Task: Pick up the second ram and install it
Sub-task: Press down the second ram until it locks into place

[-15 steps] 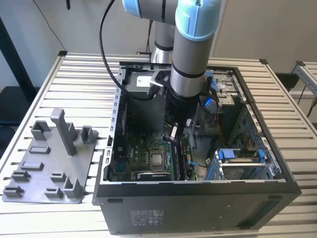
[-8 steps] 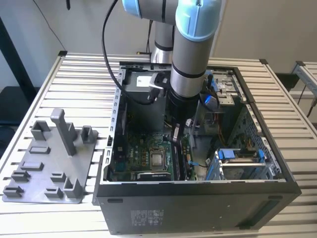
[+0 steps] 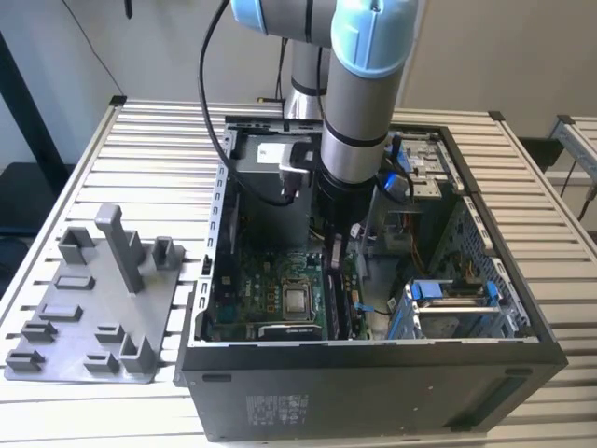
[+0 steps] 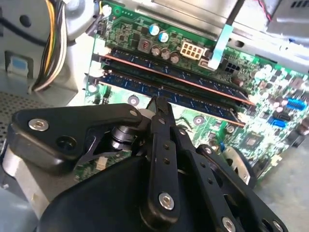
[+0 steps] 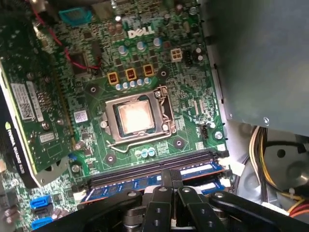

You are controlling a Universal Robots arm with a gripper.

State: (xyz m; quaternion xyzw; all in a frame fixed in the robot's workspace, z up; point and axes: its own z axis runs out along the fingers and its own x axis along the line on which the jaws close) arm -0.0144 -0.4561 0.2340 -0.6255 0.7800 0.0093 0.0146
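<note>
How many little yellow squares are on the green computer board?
3 yellow squares in the first wrist view, in one row beside the silver processor socket: that middle one, one end, the other end. More could be hidden elsewhere on the board.

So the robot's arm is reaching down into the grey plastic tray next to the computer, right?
No. The exterior view shows the arm reaching down into the open computer case, over the motherboard. The grey plastic tray lies beside the case.
</note>
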